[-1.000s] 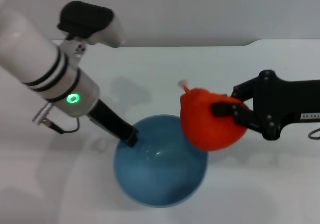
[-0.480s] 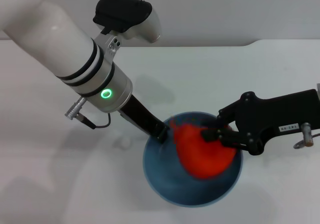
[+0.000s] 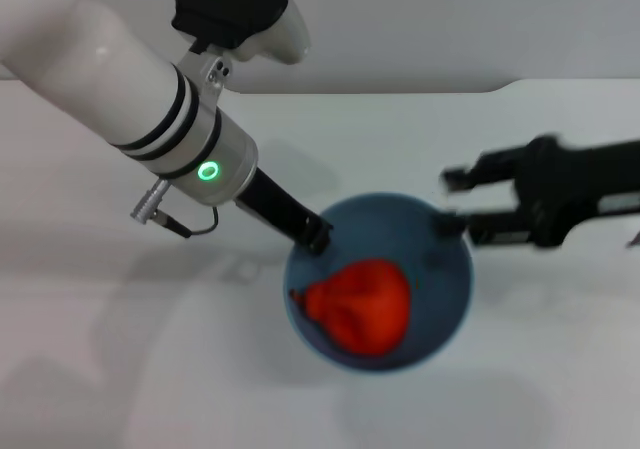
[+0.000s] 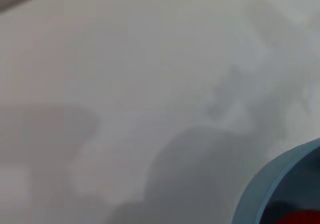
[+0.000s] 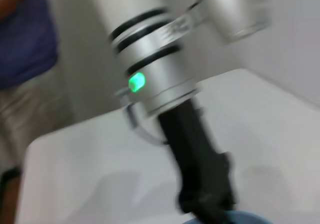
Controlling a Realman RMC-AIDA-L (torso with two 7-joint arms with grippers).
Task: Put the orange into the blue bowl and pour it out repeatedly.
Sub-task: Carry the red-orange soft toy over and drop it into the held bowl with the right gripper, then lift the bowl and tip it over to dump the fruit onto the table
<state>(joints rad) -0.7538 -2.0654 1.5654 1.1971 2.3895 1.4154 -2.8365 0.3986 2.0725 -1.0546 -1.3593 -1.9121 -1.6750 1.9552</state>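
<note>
The orange (image 3: 358,306) lies inside the bowl (image 3: 452,304) above the table (image 3: 120,369); left gripper (image 3: 312,237) clamps the bowl's rim; right gripper (image 3: 452,201), fingers spread and empty, hovers beside the far rim.

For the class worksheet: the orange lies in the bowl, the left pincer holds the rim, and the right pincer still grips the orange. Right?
Not quite. The head view shows the right pincer open beside the bowl, clear of the orange. The left pincer does hold the rim.
</note>
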